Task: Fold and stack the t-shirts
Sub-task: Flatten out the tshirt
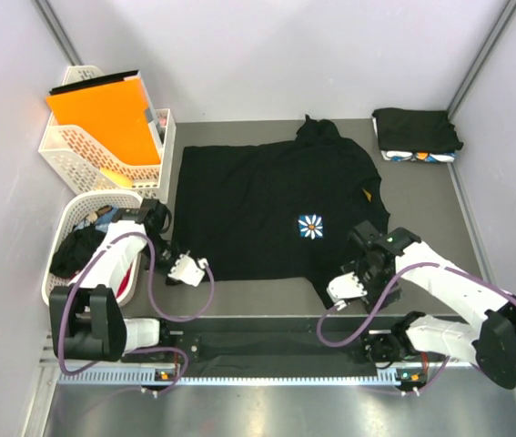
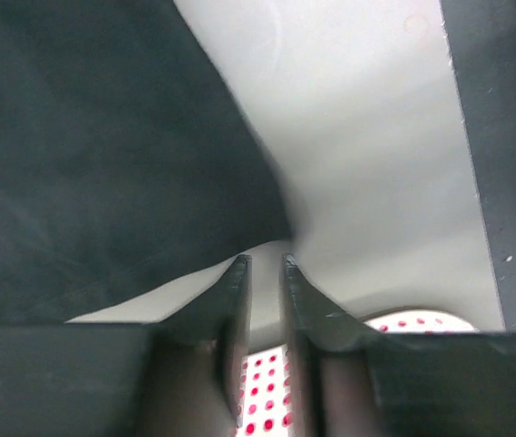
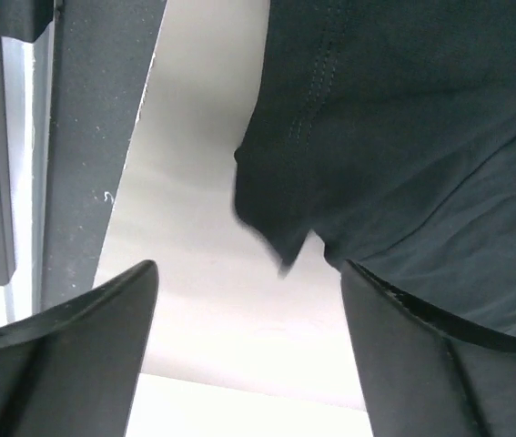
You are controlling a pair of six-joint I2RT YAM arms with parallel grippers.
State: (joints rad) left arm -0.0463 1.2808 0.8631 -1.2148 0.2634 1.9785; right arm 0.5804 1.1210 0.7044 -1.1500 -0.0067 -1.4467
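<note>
T-shirt (image 1: 267, 205): black, spread flat, flower-printed.

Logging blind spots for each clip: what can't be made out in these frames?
- Round basket, top view: the left arm covers part of the dark cloth inside, so the garment count is unclear.
- Folded stack, top view: too small to count the layers.
- Black t-shirt edge, left wrist view: blurred, so whether it touches the left claw is unclear.
- Flower print: outside both wrist views.
</note>
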